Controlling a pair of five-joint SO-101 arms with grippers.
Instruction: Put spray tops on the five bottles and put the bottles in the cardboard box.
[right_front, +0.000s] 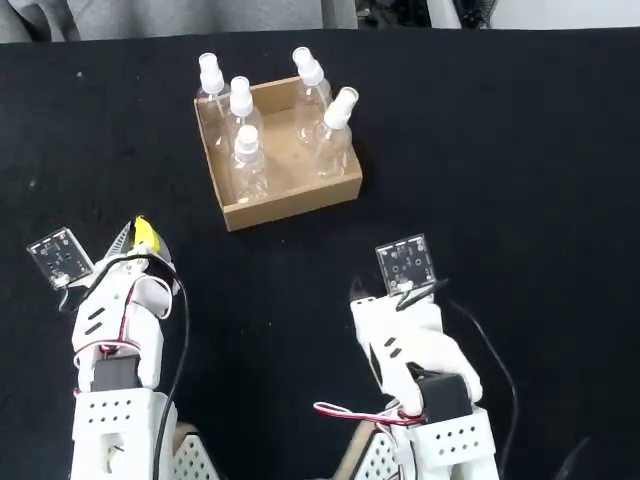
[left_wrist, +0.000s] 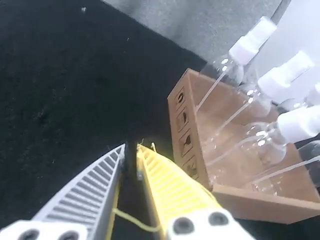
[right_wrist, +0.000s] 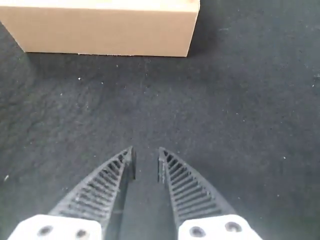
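The cardboard box (right_front: 290, 195) stands at the back middle of the black table. Several clear bottles stand in it, each with a white spray top, such as one at the box's front left (right_front: 247, 158) and one at its right (right_front: 335, 125). My left gripper (right_front: 135, 235) rests at the front left, shut and holding nothing; its wrist view shows the grey and yellow fingertips (left_wrist: 131, 151) together, short of the box (left_wrist: 192, 145) and its bottles (left_wrist: 240, 55). My right gripper (right_front: 358, 292) sits at the front, right of centre, shut and empty (right_wrist: 145, 159), facing the box wall (right_wrist: 100, 30).
The black cloth (right_front: 520, 150) covers the whole table, with open room to the box's left and right. Small square camera boards (right_front: 405, 262) sit on both arms. The table's far edge runs just behind the box.
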